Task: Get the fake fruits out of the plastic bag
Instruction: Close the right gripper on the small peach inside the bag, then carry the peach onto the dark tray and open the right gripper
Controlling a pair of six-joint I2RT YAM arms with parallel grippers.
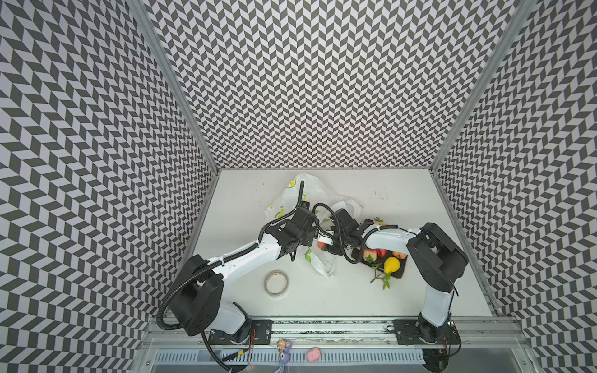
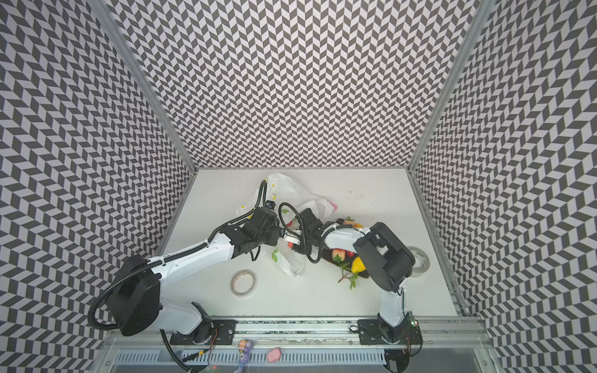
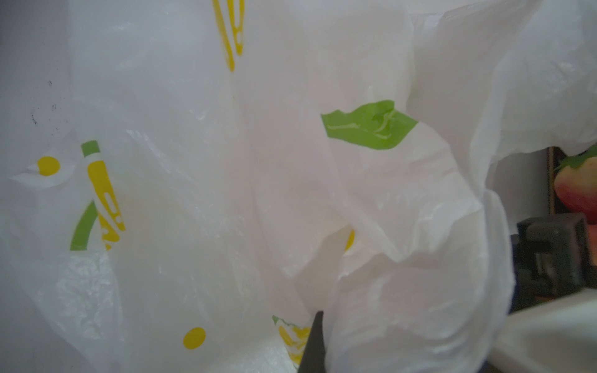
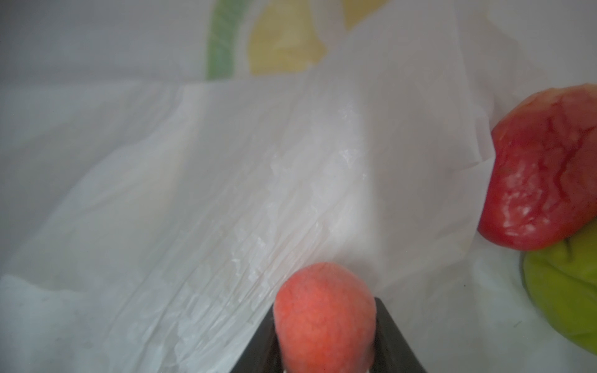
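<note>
Right gripper [image 4: 324, 310] clamps a peach-red fruit [image 4: 323, 287] amid the plastic bag [image 1: 311, 193] folds
Left gripper [image 3: 315, 339] pinches bag film, centre of both top views; other fake fruits [image 1: 392, 264] sit just right on a dark tray [image 1: 400, 274]

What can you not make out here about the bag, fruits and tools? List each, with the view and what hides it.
Contents of the plastic bag: both top views, arms cover its mouth.
Left tool: left wrist view, only its tip shows; edge cuts the rest.
Green fruit: right wrist view, blurred, cut by the edge.
Tray: both top views, right arm covers part.
</note>
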